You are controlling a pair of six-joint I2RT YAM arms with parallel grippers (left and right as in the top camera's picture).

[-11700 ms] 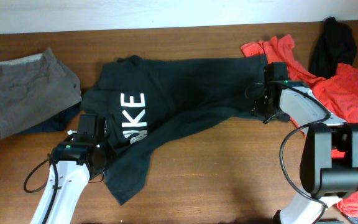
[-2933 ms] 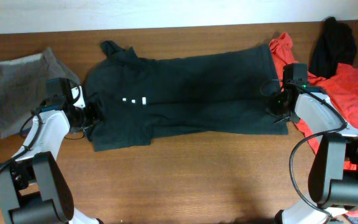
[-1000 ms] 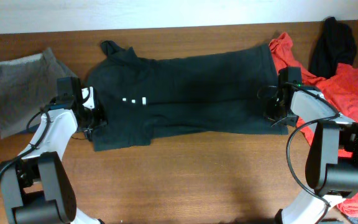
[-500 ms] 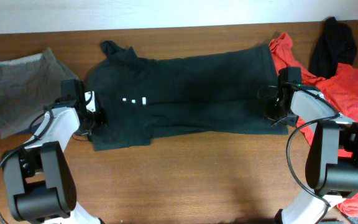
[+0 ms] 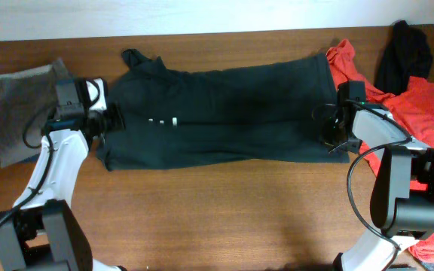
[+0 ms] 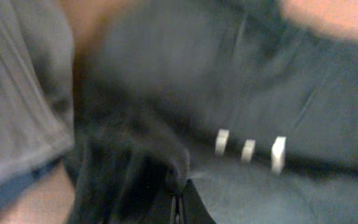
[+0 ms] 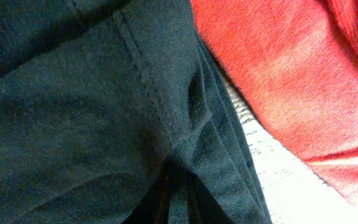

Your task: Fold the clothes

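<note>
Since the black T-shirt (image 5: 224, 113) lay stretched lengthwise across the table (image 5: 239, 218), each end was pinched. The left end effector (image 5: 110, 120) was closed on the sleeve-side edge (that wrist view was blurred), and the right end effector (image 5: 330, 137) was closed on the hem, probably to keep the cloth taut. Bare table in front gave folding room, but the red shirt (image 5: 420, 105) crowded the right end.

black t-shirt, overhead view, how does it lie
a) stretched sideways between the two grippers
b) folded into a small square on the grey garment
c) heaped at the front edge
a: the black T-shirt lies spread across the table, the left gripper at one end and the right gripper at the other.
</note>
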